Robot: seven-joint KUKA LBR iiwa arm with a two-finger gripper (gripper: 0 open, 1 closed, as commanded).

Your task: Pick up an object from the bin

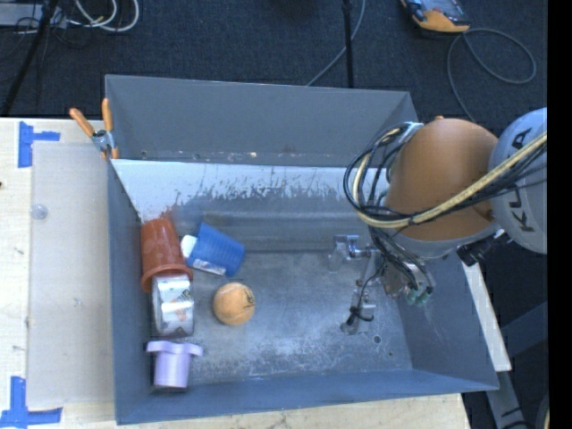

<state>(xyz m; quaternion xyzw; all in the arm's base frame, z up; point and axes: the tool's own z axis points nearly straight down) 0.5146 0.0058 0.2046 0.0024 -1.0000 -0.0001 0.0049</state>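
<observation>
My gripper [356,282] hangs low over the bare bin floor in the right half, open, with nothing between its fingers. One fingertip [357,318] sits near the floor, and the other [348,246] is closer to the back wall. The nearest loose thing is a small orange ball [233,303], well to the gripper's left. Behind the ball lies a blue ribbed cup [216,249] on its side with a white label.
Along the left wall lie a red-brown cup [161,249], a silver can with a printed label [174,307] and a lilac spool-shaped cap [172,363]. The arm's orange cover and cables hang over the bin's right rim.
</observation>
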